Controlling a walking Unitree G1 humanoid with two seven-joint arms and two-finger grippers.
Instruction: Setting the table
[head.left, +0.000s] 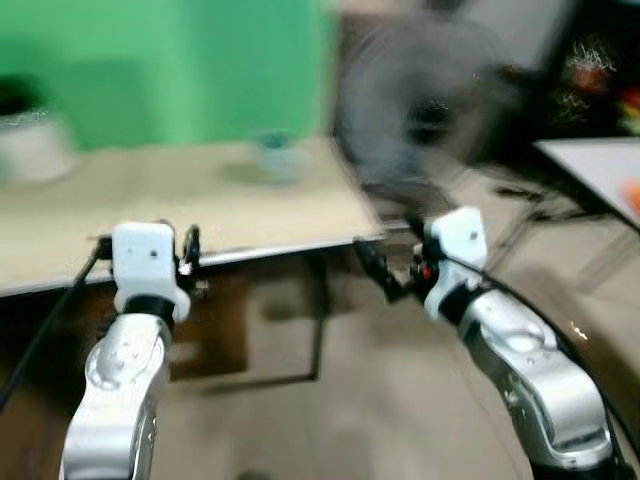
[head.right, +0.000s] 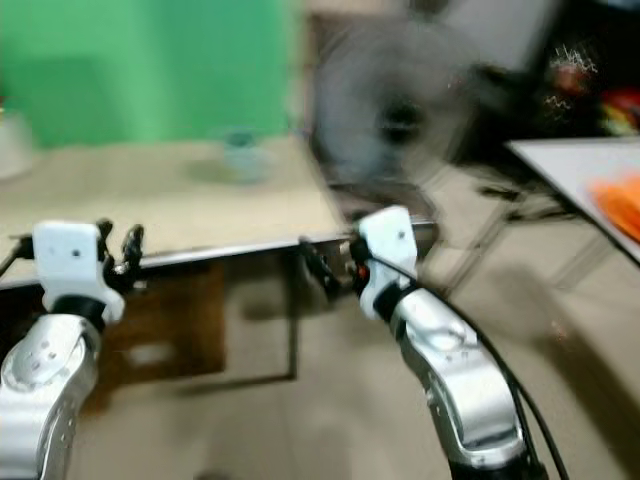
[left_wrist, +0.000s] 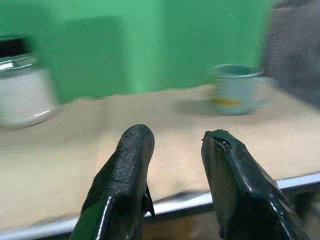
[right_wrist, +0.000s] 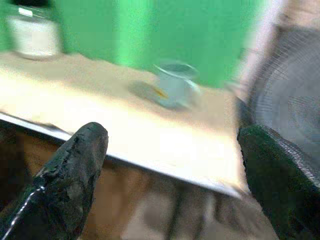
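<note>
I stand short of the desk (head.left: 60, 250), both arms raised toward its near metal edge, the head views smeared by motion. My left gripper (left_wrist: 175, 170) hangs just before that edge, its jaws apart with nothing between them. My right gripper (right_wrist: 170, 175) sits off the desk's right corner, its jaws spread wide and empty.

On the desk, a pale blue cup (left_wrist: 239, 88) stands upright toward the far right end, close to the green wall (head.left: 180, 60). A white jar with a dark lid (left_wrist: 22, 85) stands at the far left end, well apart from the cup. A standing fan (head.left: 425, 105) rises just past the desk's right end.

The cup lies ahead of both grippers, across the full depth of the desk. I judge it lies between the two arms and somewhat nearer the right. Being round and upright, it offers no long axis to align with.
</note>
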